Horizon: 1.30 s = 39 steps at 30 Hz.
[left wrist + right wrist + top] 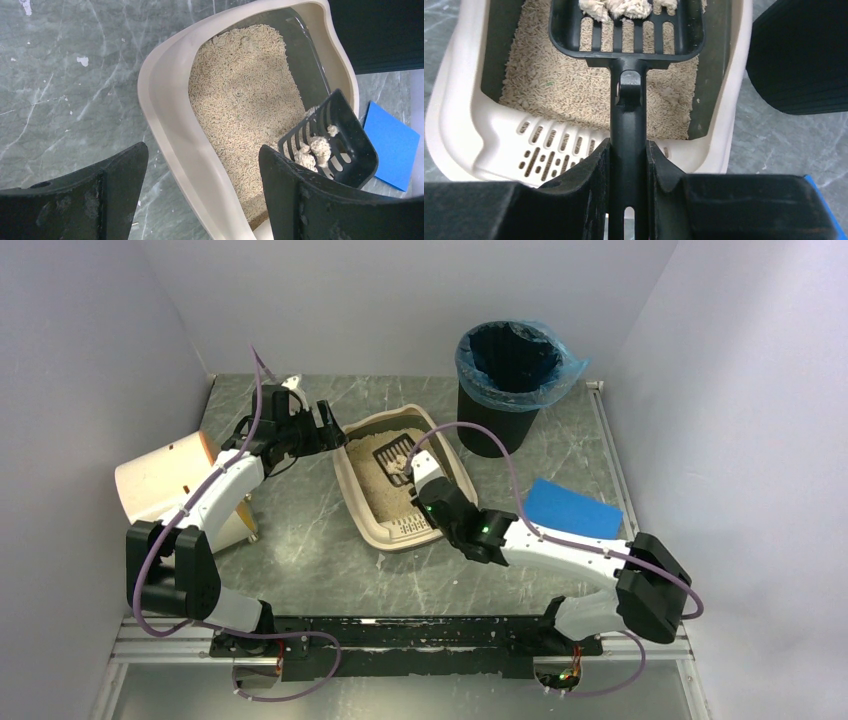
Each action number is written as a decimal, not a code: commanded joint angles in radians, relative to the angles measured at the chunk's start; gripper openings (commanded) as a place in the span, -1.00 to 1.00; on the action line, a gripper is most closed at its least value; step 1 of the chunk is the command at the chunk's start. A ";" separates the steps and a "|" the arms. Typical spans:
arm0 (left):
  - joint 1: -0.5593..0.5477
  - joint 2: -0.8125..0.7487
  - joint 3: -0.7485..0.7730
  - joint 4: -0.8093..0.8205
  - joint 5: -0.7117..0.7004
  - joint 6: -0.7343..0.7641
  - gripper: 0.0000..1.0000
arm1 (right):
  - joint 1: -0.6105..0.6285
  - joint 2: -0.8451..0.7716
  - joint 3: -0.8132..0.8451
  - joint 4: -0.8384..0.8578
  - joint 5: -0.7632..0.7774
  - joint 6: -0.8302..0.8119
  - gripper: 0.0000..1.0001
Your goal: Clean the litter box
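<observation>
The right gripper (628, 150) clamps the handle of a black slotted scoop (626, 62) carrying pale clumps (320, 149) above the litter box (165, 100). The left gripper (203, 150) gapes wide over its rim, apparently empty.

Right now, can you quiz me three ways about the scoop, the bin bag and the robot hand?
1. The black slotted plastic scoop is: A. above the beige plastic litter box; B. left of it; C. in front of it.
2. The black round bin has a plastic liner that is: A. blue; B. red; C. yellow.
3. The right gripper is: A. open; B. shut on the scoop's handle; C. shut on nothing.
Answers: A, litter shows through its slots; A, blue rim; B, fingers clamp the handle.
</observation>
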 commanded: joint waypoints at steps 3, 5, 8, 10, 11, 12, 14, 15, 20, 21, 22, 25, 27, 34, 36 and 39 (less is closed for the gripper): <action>0.009 -0.014 -0.005 0.035 0.029 0.012 0.71 | 0.008 -0.007 0.013 0.087 -0.077 0.009 -1.00; 0.010 -0.010 -0.002 0.032 0.025 0.012 0.71 | 0.071 0.084 0.099 -0.047 0.109 0.018 -1.00; 0.009 -0.008 -0.001 0.031 0.030 0.012 0.71 | 0.033 0.034 0.027 0.077 -0.016 0.010 -1.00; 0.008 -0.011 -0.003 0.030 0.027 0.013 0.71 | 0.055 0.059 0.065 0.016 0.083 0.012 -1.00; 0.008 -0.011 -0.002 0.026 0.023 0.016 0.71 | 0.038 0.073 0.084 -0.022 0.085 0.029 -1.00; 0.009 -0.012 -0.004 0.025 0.022 0.016 0.71 | 0.032 0.066 0.079 -0.013 0.052 0.026 -1.00; 0.008 -0.014 -0.007 0.033 0.028 0.013 0.71 | 0.047 0.041 0.060 0.024 0.043 -0.001 -1.00; 0.008 -0.014 -0.005 0.034 0.029 0.013 0.71 | 0.050 0.045 0.072 0.001 0.060 -0.003 -1.00; 0.008 -0.013 -0.004 0.030 0.023 0.016 0.71 | 0.049 0.025 0.120 -0.060 0.056 -0.002 -1.00; 0.008 -0.015 -0.006 0.032 0.024 0.015 0.71 | 0.049 0.025 0.146 -0.083 0.045 0.001 -1.00; 0.008 -0.014 -0.006 0.032 0.026 0.014 0.71 | 0.048 0.027 0.170 -0.108 0.034 0.006 -1.00; 0.009 -0.011 -0.001 0.026 0.022 0.016 0.71 | 0.035 0.035 0.246 -0.191 0.013 0.033 -1.00; 0.008 -0.014 -0.003 0.026 0.017 0.016 0.71 | 0.010 0.040 0.291 -0.247 -0.004 0.055 -1.00; 0.009 -0.016 -0.003 0.021 0.009 0.015 0.71 | -0.095 0.045 0.425 -0.387 -0.063 0.081 -1.00; 0.008 -0.023 -0.010 0.030 0.011 0.012 0.71 | -0.121 0.033 0.451 -0.410 -0.076 0.075 -1.00; 0.008 -0.022 -0.011 0.031 0.017 0.011 0.71 | -0.157 0.013 0.500 -0.437 -0.122 0.068 -1.00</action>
